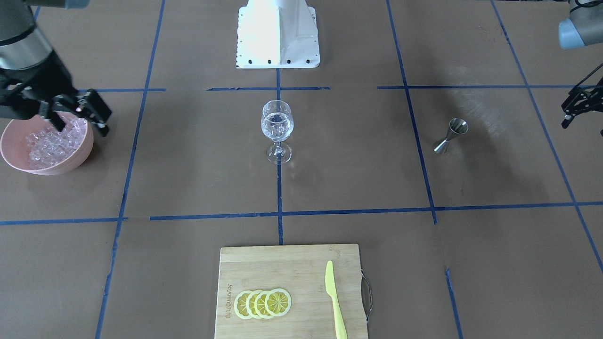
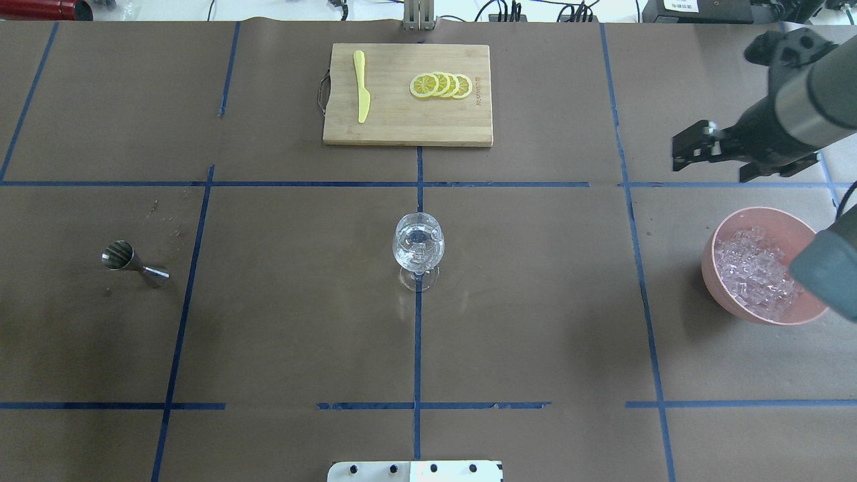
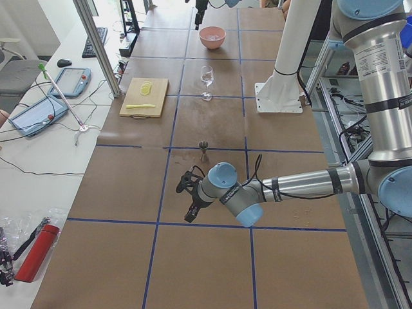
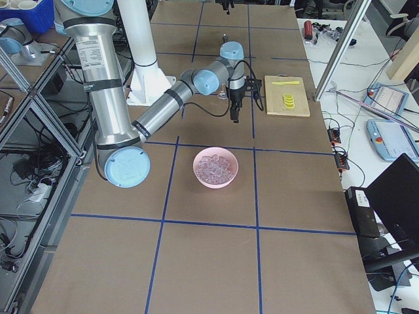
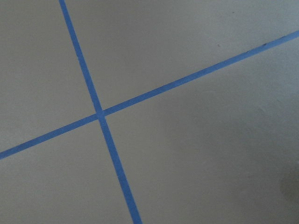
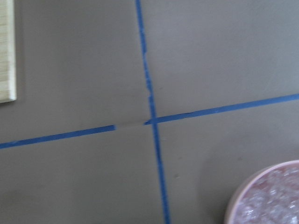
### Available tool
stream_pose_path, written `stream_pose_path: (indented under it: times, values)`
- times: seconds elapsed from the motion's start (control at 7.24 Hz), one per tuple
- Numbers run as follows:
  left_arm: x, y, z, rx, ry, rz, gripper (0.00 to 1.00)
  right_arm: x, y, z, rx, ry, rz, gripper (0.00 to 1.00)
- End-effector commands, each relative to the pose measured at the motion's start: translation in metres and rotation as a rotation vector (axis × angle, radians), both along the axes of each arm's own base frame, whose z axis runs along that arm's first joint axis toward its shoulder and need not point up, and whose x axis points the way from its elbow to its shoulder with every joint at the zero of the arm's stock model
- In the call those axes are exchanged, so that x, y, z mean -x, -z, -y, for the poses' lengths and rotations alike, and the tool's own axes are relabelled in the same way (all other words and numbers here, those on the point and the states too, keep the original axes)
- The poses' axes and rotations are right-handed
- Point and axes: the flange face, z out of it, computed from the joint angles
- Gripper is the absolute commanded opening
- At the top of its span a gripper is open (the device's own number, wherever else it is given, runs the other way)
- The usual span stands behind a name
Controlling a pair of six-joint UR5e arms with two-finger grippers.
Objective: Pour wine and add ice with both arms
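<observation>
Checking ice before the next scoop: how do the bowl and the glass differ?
The bowl is pink, opaque and wide; the glass is clear, stemmed and narrow. The bowl, on the robot's right, is heaped with ice; the glass, at the centre, seems to hold only a few cubes. Both stand upright.

The left arm [image 3: 302, 183] and right arm [image 4: 160, 108] are shining silver and wearing pale blue round caps [image 3: 222, 175] on their joints.

ice [image 2: 751, 262] heaped in pink bowl [image 2: 708, 271]
</observation>
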Motion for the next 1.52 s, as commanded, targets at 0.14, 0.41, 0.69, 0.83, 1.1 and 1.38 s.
stream_pose_path:
  times: [0.14, 0.41, 0.69, 0.83, 1.1, 1.38]
  values:
    - [0.025, 0.053, 0.040, 0.167, -0.045, -0.067, 1.00, -0.131, -0.133, 0.037, -0.076, 0.192, -0.075, 1.00]
    - [0.035, 0.082, 0.054, 0.208, -0.079, -0.034, 1.00, -0.171, -0.183, 0.029, -0.086, 0.248, -0.102, 1.00]
    - [0.097, 0.127, 0.108, 0.297, -0.109, 0.021, 1.00, -0.194, -0.203, 0.010, -0.052, 0.224, -0.070, 1.00]
    - [0.110, 0.129, 0.109, 0.282, -0.123, 0.034, 1.00, -0.196, -0.211, 0.004, -0.059, 0.244, -0.074, 1.00]
    - [0.105, 0.114, 0.102, 0.308, -0.130, 0.031, 1.00, -0.198, -0.203, 0.007, -0.085, 0.250, -0.073, 1.00]
    - [0.102, 0.109, 0.102, 0.315, -0.139, 0.032, 1.00, -0.197, -0.203, 0.007, -0.081, 0.252, -0.059, 1.00]
